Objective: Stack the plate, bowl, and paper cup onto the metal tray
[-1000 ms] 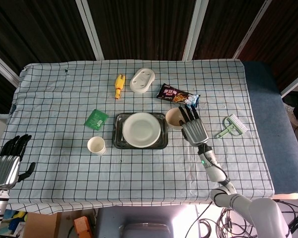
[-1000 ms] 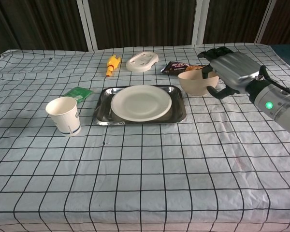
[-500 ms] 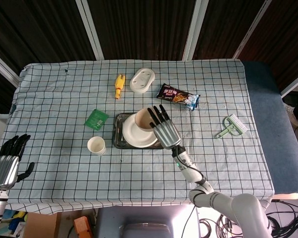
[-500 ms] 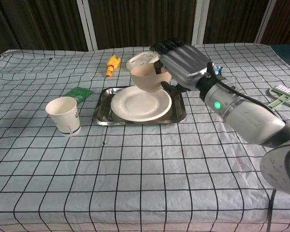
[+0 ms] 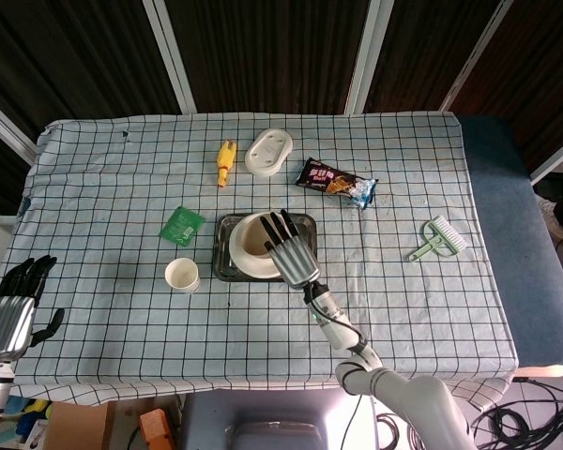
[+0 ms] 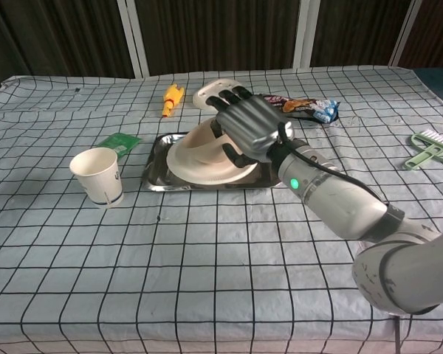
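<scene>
The bowl (image 5: 253,240), which a second ago was gripped beside the metal tray (image 5: 223,260) on the worktop (image 5: 103,187) and half a second ago was carried in the air above the tray, is now brought down onto the plate (image 6: 183,165), which already lies in the tray. In the chest view the bowl is seen tilted, its left edge low against the plate and its right edge raised, so it is judged to be not yet fully seated. The second layer of the stack is thus nearly placed, and only the paper cup (image 5: 182,274) remains to be added; it stands upright on the cloth just to the left of the tray, apart from it. The right robot hand (image 6: 245,130) is held over the right side of the bowl, back upward, its fingers (image 5: 280,228) reaching over the rim and still closed around the bowl, with the forearm stretched in from the near right across the worktop. The left robot hand (image 5: 11,307) is kept low at the near left corner, off the cloth, holding nothing, its fingers apart and lightly curled. A release of the bowl is judged to be the next step, and some care is called for so that it settles flat rather than tipping.
</scene>
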Robot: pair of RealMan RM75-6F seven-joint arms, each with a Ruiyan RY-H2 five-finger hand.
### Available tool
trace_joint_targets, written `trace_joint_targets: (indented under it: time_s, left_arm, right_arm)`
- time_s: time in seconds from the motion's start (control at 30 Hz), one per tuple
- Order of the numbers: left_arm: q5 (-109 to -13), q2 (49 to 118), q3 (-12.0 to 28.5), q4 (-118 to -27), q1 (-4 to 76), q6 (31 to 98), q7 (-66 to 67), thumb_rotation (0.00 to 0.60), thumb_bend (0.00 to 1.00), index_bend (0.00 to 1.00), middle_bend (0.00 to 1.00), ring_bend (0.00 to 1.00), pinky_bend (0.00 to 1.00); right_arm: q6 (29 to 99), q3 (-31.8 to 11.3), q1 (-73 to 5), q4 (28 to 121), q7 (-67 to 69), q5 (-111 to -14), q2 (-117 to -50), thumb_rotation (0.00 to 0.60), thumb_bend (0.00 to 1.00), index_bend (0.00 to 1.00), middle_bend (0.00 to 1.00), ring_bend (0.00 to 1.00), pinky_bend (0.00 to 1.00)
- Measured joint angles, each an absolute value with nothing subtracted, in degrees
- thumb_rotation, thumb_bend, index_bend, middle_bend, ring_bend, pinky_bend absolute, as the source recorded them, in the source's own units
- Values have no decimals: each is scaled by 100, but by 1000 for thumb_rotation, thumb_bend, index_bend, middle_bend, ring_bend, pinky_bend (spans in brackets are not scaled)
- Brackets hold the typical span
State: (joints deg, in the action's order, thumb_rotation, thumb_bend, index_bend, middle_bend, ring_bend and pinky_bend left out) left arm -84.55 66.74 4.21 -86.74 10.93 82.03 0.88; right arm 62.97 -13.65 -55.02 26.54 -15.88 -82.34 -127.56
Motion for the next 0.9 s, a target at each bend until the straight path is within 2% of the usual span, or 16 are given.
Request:
trace_joint_targets:
  time_s: [0.2,0.37,0.5,0.63,0.77,0.9]
  left_arm:
    - [-8448,6680,422,-8671,1105,8174,97,600,359,0,63,53,128]
    - [-8453,6677,422,-8667,1104,8177,88,600,360,0,63,53,128]
    - [-8456,6682,418,-8667,1115,8156,102,600,361,0,63,53,128]
    - [-8463,6692,418,-8667,1129,8143,125,600,361,0,63,53,128]
    - [-8471,6698,412,-8654,1152,8102,134,600,360,0,63,53,128]
    - [-8536,6708,397,-8622,1178,8089,108,600,362,0,63,53,127]
  right_arm:
    - [6279,-1339,-5561,2416,-1435,-8240,-12914,600,453,426,68,0,62]
    - [6364,-1260,-5477,2435,-1347,-8281,-12898,600,325,223,64,0,62]
    - [6380,-1209,-5370,2636,-1297,-8291,-12801,600,274,148,55,0,62]
    - [6379,-1201,-5326,2756,-1283,-8281,-12742,600,201,25,33,0,62]
    - [6473,-1184,-5192,3265,-1254,-8281,-12528,600,182,0,16,0,62]
    - [6816,-1055,-4835,4275,-1355,-8349,-12008,600,182,0,5,0,56]
